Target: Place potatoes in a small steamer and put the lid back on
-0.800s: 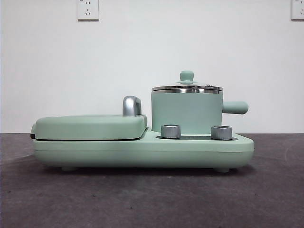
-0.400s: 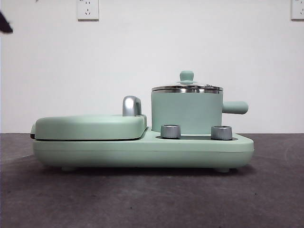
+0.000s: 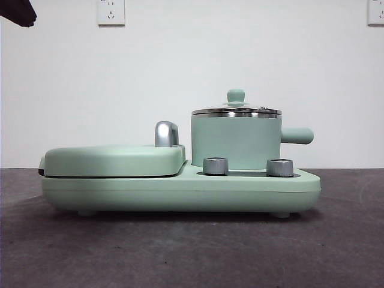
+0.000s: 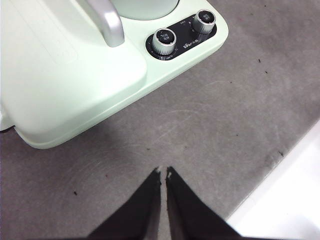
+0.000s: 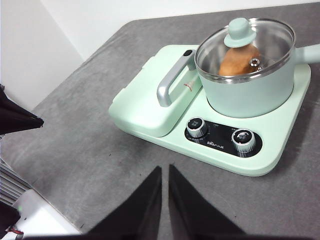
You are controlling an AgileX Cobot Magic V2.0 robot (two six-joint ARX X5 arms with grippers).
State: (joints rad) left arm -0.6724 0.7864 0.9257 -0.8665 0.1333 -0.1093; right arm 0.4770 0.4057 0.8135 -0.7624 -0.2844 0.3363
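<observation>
The small steamer [image 3: 236, 141] is a mint-green pot standing on the right half of the green cooker base [image 3: 180, 192]. The lid [image 3: 236, 110] sits closed on its steel rim. Through the lid's glass [image 5: 245, 47] the right wrist view shows the tan-brown potato [image 5: 237, 60] lying inside the steamer [image 5: 250, 92]. My right gripper [image 5: 165, 167] hangs shut and empty above the table in front of the cooker. Also shut and empty, my left gripper [image 4: 163, 172] is over bare table beside the cooker's corner. It shows as a black tip [image 3: 18, 12] at the front view's top left.
The flat green griddle [image 3: 114, 159] with its chrome handle [image 3: 166, 133] fills the cooker's left half. Two steel knobs [image 3: 215, 165] [image 3: 279, 167] face the front. The grey table ends at a white edge [image 4: 290, 200] close to my left gripper.
A black gripper tip has come into the front view's top left corner and grown larger. The steamer, lid and cooker have not moved.
</observation>
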